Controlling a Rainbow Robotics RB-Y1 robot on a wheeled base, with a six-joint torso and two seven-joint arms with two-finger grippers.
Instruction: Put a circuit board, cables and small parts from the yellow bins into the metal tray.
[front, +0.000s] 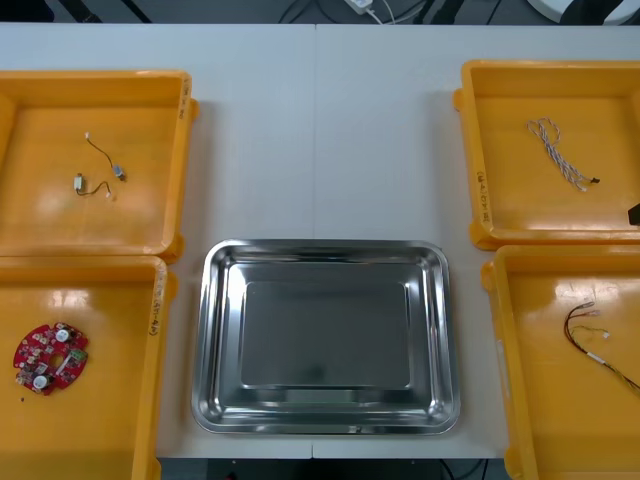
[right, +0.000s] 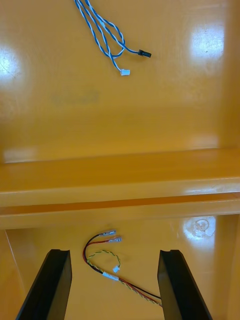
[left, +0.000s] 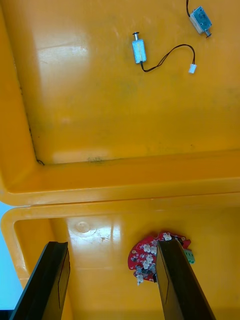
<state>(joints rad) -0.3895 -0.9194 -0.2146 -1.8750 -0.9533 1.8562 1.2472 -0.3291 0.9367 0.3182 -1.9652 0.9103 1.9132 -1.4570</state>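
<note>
Flanking one metal tray (front: 325, 246) stand four yellow bins (front: 60, 205).

light table (front: 320, 130), two yellow bins (front: 130, 215) at each side, shiny metal tray (front: 325, 340) between

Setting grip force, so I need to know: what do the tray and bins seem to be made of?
The tray looks like polished metal, likely stainless steel: mirror-like reflections, rolled rim. The bins look like moulded plastic, glossy yellow: soft glare patches, thick rounded rims.
</note>
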